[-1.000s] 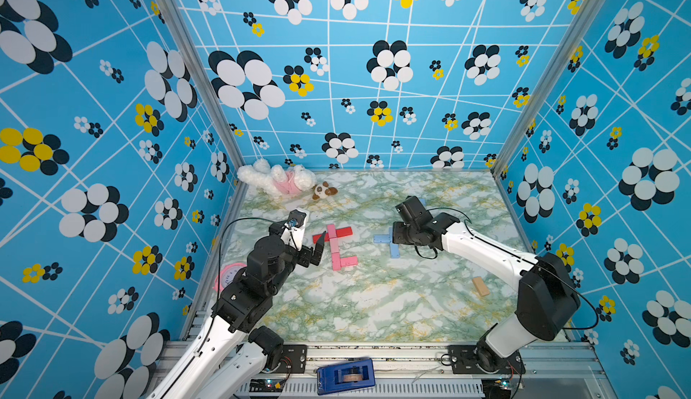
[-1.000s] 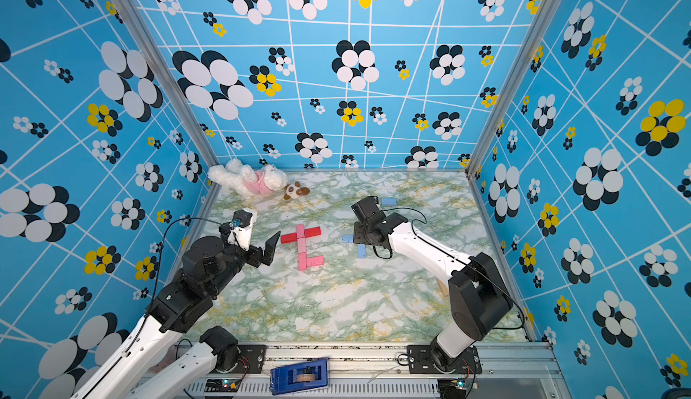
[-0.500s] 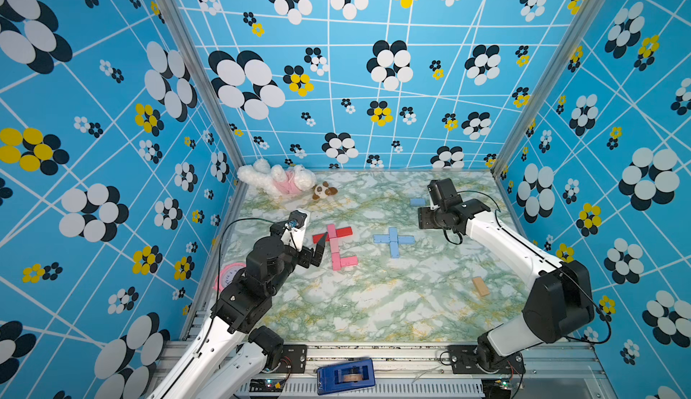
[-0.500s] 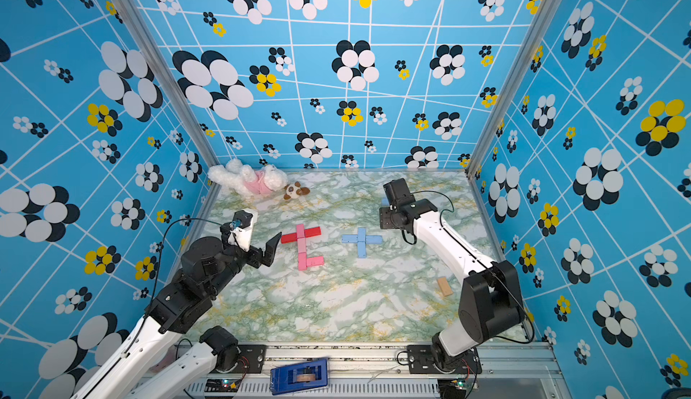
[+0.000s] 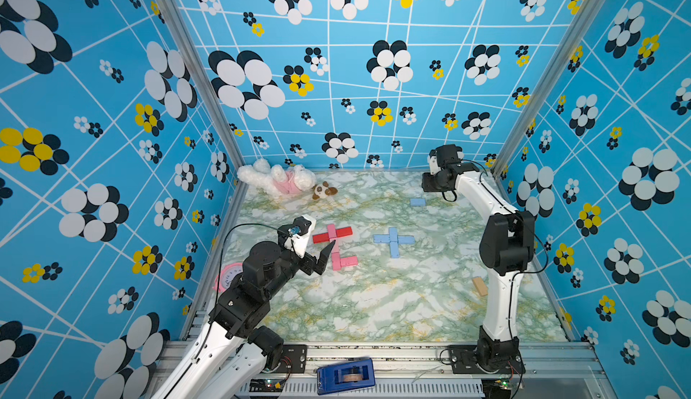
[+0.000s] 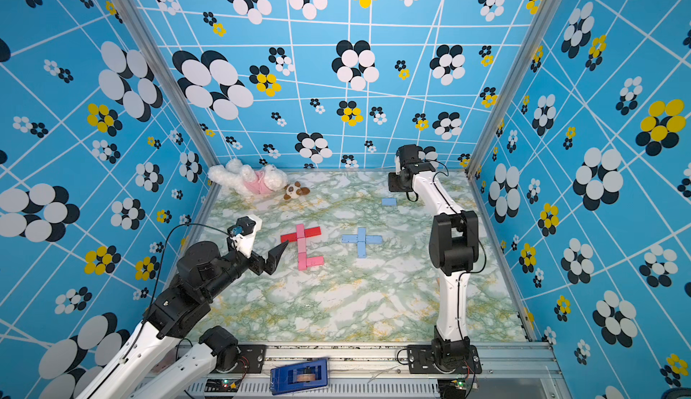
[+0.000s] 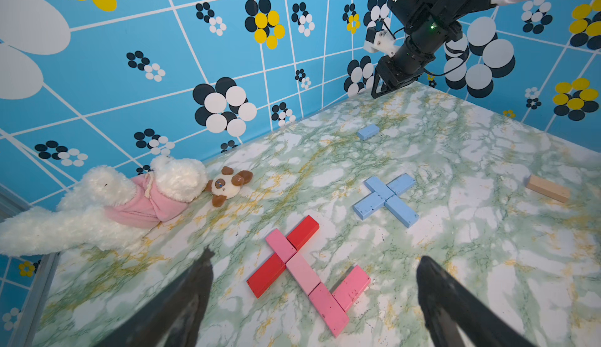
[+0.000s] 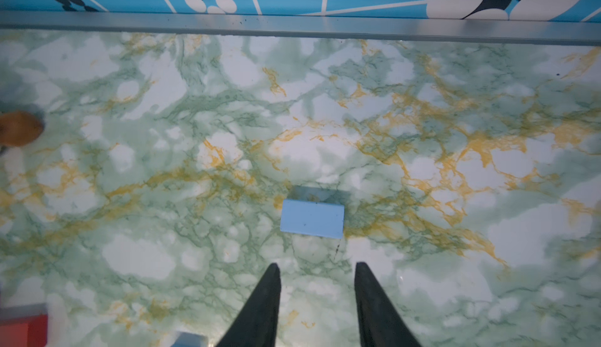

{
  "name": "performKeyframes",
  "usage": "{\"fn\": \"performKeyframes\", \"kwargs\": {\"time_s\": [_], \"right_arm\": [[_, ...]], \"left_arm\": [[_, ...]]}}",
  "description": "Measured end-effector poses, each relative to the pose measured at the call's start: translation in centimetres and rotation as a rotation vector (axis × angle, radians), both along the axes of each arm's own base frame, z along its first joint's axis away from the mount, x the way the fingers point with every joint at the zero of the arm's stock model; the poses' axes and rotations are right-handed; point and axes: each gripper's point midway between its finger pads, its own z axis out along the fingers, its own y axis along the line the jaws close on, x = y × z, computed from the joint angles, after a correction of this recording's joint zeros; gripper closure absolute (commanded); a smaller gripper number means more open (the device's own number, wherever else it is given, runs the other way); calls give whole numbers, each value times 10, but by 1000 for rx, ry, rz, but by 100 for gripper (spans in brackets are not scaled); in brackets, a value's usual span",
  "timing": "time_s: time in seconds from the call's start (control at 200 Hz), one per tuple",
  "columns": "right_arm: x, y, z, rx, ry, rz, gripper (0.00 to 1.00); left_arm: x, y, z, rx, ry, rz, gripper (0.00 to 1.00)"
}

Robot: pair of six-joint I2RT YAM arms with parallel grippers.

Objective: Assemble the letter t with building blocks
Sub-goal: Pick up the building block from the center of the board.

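Left fingers: spread wide, empty, hovering just beside the t with a red crossbar and a pink stem and foot, made of flat rectangular blocks. Probably parked clear so they don't nudge it.

Mid tabletop: 4 light blue flat blocks lie touching as a 2nd t, which looks unfinished, with no foot yet.

1 loose light blue block sits near the back wall, apart from both letters.

Right fingers: partly parted, grasping nothing. The loose block is just ahead of the tips, not between them, so I'd guess a pick is being lined up.

Tan wooden block lies alone beside the right arm, unused.
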Motion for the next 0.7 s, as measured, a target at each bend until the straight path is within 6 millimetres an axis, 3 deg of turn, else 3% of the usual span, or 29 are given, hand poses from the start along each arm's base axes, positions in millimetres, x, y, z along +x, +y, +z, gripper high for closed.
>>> {"fn": "performKeyframes", "kwargs": {"time_s": [0.12,0.295,0.7], "right_arm": [[20,-1,-16,24,19,2,71],[32,0,-42,43,69,8,74],[21,5,-84,69,185,18,77]], "left_arm": [[-1,-2,0,-1,3,-11,1],[-1,-3,-1,-2,5,-18,1],[0,-3,-2,-2,4,-18,1]]}}
